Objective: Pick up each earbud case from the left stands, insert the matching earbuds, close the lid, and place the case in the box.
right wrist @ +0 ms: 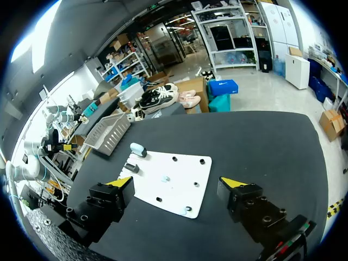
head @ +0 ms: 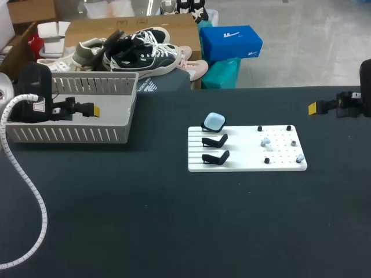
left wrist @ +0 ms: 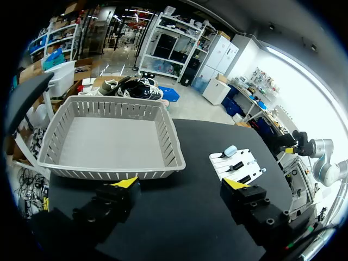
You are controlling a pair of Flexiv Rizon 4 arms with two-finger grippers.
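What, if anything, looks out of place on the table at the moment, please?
Nothing is spilled or damaged. One oddity: only one earbud case sits on the white board, at the far end; the two nearer black stands are bare, and no other case shows in the grey basket.

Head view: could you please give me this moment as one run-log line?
left gripper open, by basket | right gripper open, at table right edge | case on white board, not picked | earbuds on same board
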